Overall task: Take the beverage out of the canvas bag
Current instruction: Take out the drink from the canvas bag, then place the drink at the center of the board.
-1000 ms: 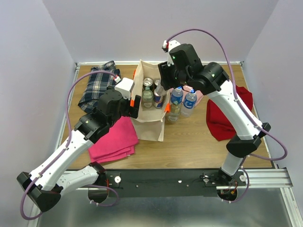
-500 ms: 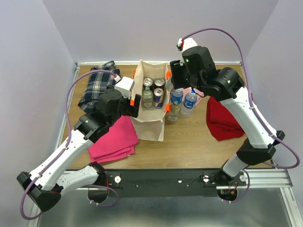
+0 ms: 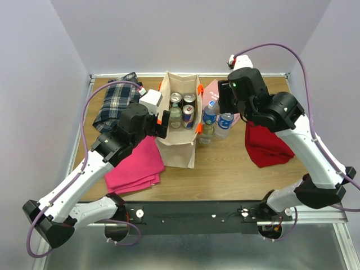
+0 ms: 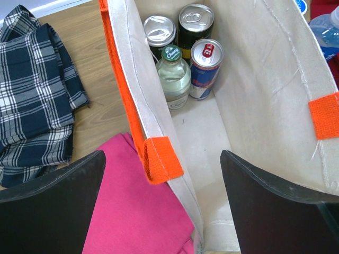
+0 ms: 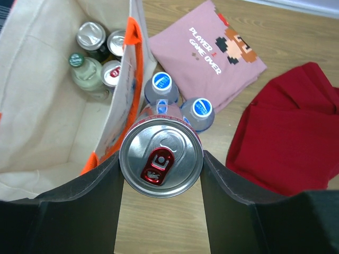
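Beverage can (image 5: 161, 157) upright, lid up, clamped in right gripper (image 5: 161, 165), outside canvas bag (image 4: 265, 79). Bag holds three cans (image 4: 205, 66) and a glass bottle (image 4: 173, 76), all upright. Left gripper (image 4: 163, 159) jaws wide apart, above the bag's wall.

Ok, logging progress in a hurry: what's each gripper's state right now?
Left gripper: open, nothing between its fingers.
Right gripper: closed on a can.

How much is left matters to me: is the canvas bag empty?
No, the canvas bag holds three cans and a glass bottle at its far end.

Beige canvas bag (image 3: 180, 153) (orange handles (image 4: 162, 160)).
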Robot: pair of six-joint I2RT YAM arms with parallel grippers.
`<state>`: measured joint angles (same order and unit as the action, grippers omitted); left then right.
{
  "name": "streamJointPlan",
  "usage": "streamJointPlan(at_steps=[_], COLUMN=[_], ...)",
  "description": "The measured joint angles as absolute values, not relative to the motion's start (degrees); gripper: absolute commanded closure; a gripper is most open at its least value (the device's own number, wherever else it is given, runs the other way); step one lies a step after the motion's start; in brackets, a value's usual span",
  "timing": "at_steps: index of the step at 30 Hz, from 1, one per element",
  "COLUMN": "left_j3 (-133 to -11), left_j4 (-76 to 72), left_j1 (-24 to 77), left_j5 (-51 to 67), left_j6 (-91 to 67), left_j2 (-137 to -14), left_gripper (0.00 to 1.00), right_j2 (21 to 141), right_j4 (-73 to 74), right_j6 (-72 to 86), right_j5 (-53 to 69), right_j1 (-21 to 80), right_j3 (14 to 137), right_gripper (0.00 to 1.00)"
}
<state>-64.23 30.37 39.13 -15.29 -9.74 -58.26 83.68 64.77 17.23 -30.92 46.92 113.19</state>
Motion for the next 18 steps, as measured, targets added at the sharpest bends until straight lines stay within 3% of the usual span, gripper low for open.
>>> streamJointPlan(at_steps=[18], left_j3=[-65.2], left_j4=[30.0], left_j1=[39.1], left_j5=[-14.5], left_j6=[-10.8], left_j2=[-58.9], left_gripper=[0.01], right_j2=[78.0], right_j4=[65.6], right_j6=[23.8], right_j5=[-32.2], right_j1=[46.9], right_j3=[97.5], right_gripper=[0.99])
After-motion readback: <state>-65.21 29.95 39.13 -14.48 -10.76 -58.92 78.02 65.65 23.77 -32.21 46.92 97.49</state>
